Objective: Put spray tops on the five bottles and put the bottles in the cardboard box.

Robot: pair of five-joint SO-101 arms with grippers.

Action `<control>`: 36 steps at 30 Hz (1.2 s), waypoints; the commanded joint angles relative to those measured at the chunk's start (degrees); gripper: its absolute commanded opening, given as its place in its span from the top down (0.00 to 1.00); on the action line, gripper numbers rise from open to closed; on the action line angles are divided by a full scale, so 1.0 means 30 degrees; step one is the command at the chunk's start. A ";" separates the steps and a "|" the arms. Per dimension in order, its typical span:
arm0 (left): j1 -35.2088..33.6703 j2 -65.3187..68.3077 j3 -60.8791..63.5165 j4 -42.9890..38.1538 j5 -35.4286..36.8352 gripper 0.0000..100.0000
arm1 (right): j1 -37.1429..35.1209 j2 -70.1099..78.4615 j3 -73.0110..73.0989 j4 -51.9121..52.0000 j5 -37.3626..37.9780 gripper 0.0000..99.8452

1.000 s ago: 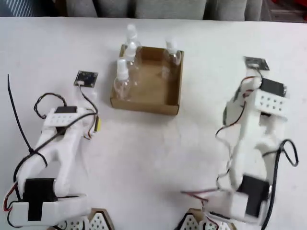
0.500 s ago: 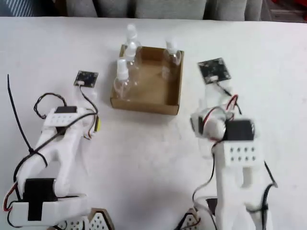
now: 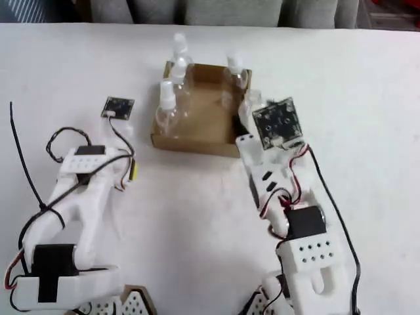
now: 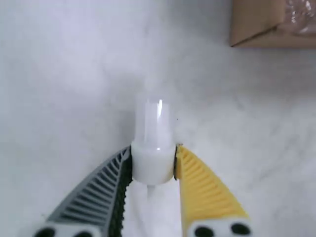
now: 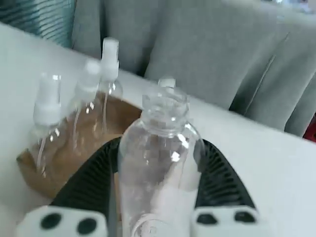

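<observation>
Cannot see the base of the clear uncapped plastic bottle [image 5: 157, 138] in the black-fingered right gripper [image 5: 160, 153]: cropped at the view's edge. Behind its neck, mostly hidden, another bottle's white sprayer cap [image 5: 167, 82]. Beyond the left gripper [image 4: 152, 159], brown cardboard box [image 4: 261, 24] cut down to one corner; lower part of the white spray top [image 4: 153, 123] buried between the fingers.

The cardboard box [image 3: 197, 143] is brown, bottle [image 5: 158, 148] clear, spray top [image 4: 153, 123] white, left gripper [image 4: 152, 154] ribbed grey and yellow.
</observation>
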 commanded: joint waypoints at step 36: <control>0.0132 -0.4645 -0.0176 -0.0059 0.0000 0.98 | -0.7634 -0.6872 1.1956 -0.6901 -0.5040 0.98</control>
